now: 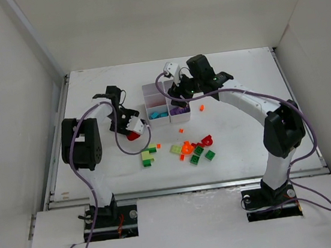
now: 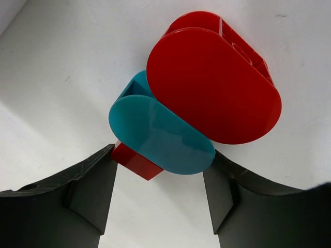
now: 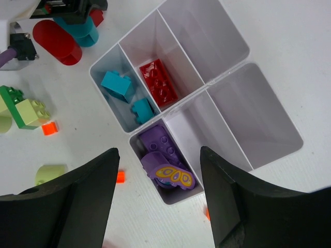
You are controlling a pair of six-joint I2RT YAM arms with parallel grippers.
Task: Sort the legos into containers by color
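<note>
DESK: White tabletop [image 1: 246, 144] inside white panels. What is at the left gripper [image 2: 160, 153]?

PHOTOGRAPHER: Its dark fingers [image 2: 85, 194] flank a teal rounded plastic piece [image 2: 160, 134], which sits right between the fingertips. A small red brick [image 2: 135, 161] peeks from under it by the left finger. A larger red rounded plastic piece [image 2: 212, 82] lies just beyond the fingertips, overlapping the teal one in this view. The jaws stand partly closed at the teal edges; whether they pinch it, I cannot tell. The aim looks like teal alone, since each colour has its own compartment.

DESK: And rightward?

PHOTOGRAPHER: Loose legos [image 1: 193, 149] in green, orange, red and yellow-green lie scattered and unsorted, apart from both pairs of fingers. The white plastic six-compartment box [image 3: 227, 46] sits directly under the right gripper [image 3: 159, 155], whose fingers are spread wide and hold nothing. Purple pieces [image 3: 155, 142] fill the compartment below the gap. Teal bricks [image 3: 116, 82] and a red studded brick [image 3: 160, 82] sit beyond the fingertips, one colour per compartment. Three compartments are bare. That hover suits a drop-off point.
</note>
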